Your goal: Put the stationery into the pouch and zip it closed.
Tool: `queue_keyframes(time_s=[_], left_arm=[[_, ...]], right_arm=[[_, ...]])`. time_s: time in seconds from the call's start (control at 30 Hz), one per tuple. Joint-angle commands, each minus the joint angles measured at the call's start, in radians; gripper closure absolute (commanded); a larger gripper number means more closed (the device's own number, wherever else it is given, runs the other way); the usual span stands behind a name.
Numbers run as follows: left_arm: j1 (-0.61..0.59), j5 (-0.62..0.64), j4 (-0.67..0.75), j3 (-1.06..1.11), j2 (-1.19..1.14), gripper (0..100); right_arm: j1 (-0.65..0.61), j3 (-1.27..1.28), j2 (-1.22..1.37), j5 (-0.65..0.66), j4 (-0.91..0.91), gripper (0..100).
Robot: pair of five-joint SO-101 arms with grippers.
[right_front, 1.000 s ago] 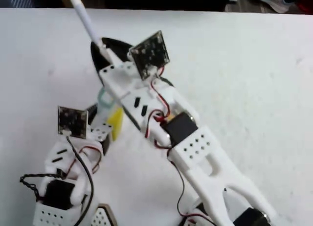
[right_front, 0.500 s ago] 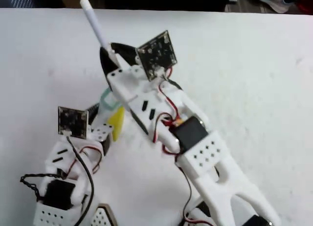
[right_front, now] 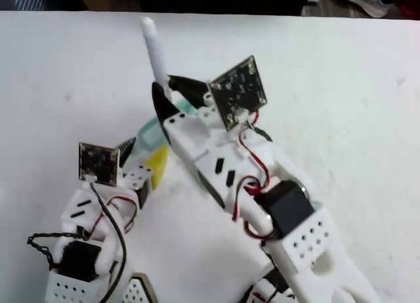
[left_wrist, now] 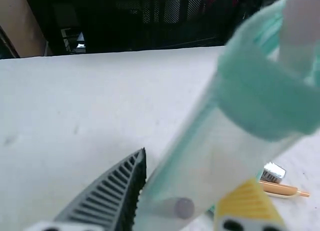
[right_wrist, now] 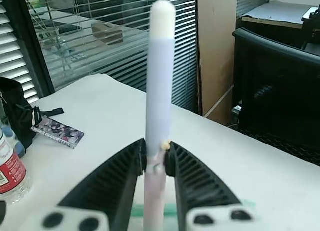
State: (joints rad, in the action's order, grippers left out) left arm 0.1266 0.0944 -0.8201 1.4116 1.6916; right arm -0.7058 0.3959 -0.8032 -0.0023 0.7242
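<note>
My right gripper (right_front: 165, 93) is shut on a white pen (right_front: 153, 48), which stands nearly upright with its tip pointing to the table's far edge. In the right wrist view the pen (right_wrist: 160, 71) rises between the black fingers (right_wrist: 122, 176) of the right gripper (right_wrist: 156, 153). Just under it lies the teal translucent pouch (right_front: 150, 134). My left gripper (right_front: 146, 157) holds the pouch (left_wrist: 225, 126) between its grey finger and its yellow finger (left_wrist: 247, 206), lifted off the table. A wooden pencil (left_wrist: 282, 191) lies on the table beyond the pouch.
The white table (right_front: 328, 86) spreads wide to the right and far side. Its dark far edge (right_front: 216, 8) runs along the back. A water bottle (right_wrist: 9, 166), a black bag (right_wrist: 12, 111) and a card (right_wrist: 57, 131) sit on a desk in the right wrist view.
The right arm has swung to the right with the pen, and the pen has tipped more upright. The left arm and the pouch have stayed in place.
</note>
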Motion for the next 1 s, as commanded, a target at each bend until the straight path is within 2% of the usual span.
queue_keyframes(time_s=[0.0,0.2,0.33,0.43,0.5,0.57,0.63,0.67,0.8,0.97], left_arm=[[-0.016,0.011,0.015,-0.011,0.008,77],[-0.016,0.011,0.015,-0.011,0.008,77],[-0.016,0.011,0.015,-0.011,0.008,77],[-0.016,0.011,0.017,-0.009,0.008,77],[-0.016,0.011,0.017,-0.008,0.008,77],[-0.016,0.011,0.017,-0.006,0.008,77],[-0.016,0.011,0.017,-0.005,0.008,77],[-0.016,0.011,0.017,-0.005,0.008,77],[-0.016,0.011,0.018,-0.005,0.008,77],[-0.016,0.011,0.018,-0.005,0.008,77]], right_arm=[[0.001,-0.026,-0.038,0.0,0.008,98.1],[0.001,0.121,-0.102,0.0,-0.004,98.1],[-0.033,0.195,-0.134,0.011,-0.082,98.1],[-0.122,0.193,-0.133,0.146,-0.071,97.3],[-0.177,0.193,-0.134,0.207,-0.07,92.0],[-0.194,0.192,-0.14,0.187,-0.071,82.9],[-0.193,0.18,-0.14,0.18,-0.065,76.1],[-0.191,0.164,-0.136,0.18,-0.045,75.8],[-0.165,0.104,-0.136,0.229,0.028,78.9],[-0.071,0.037,-0.142,0.235,0.07,79.3]])
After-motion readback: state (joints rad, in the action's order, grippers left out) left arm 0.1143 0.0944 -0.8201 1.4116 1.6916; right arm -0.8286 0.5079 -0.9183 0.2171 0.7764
